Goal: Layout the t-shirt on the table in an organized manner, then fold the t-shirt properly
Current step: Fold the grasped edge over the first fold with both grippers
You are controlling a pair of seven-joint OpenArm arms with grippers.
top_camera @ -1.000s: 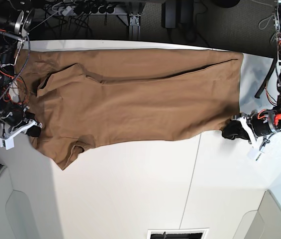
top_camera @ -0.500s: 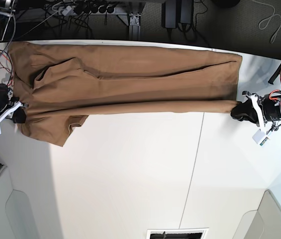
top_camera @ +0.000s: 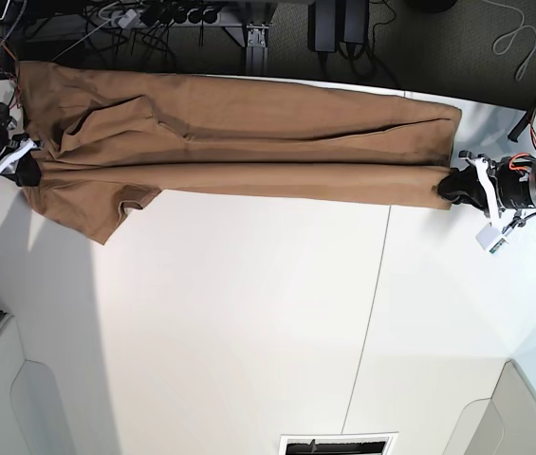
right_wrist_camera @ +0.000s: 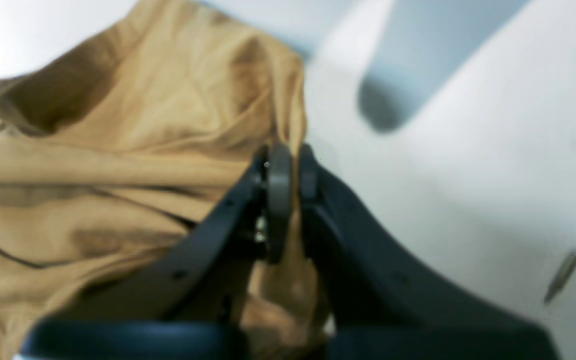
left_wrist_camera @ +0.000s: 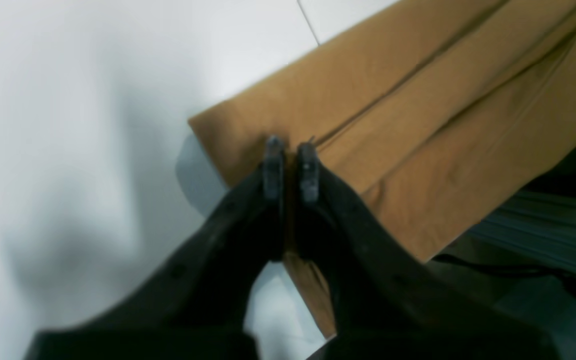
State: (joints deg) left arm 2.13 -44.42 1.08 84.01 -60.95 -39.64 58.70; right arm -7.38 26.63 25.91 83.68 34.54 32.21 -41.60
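Shirt (top_camera: 239,142) stretched along table (top_camera: 249,322) at 12 o'clock; left gripper (top_camera: 450,187) and right gripper (top_camera: 28,171) both clamped on edges; soft, light, best pinched at corners

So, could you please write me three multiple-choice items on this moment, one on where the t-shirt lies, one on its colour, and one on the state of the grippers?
1. Where does the t-shirt lie on the table in the base view?
A. along the top edge
B. in the middle
C. in a bottom corner

2. What colour is the t-shirt?
A. navy
B. tan brown
C. white

3. How are the left gripper and right gripper?
A. both open
B. one open
C. both shut on the t-shirt

Answers: 1 A, it stretches across the top edge; 2 B, the fabric is plain tan; 3 C, both wrist views show fabric pinched.
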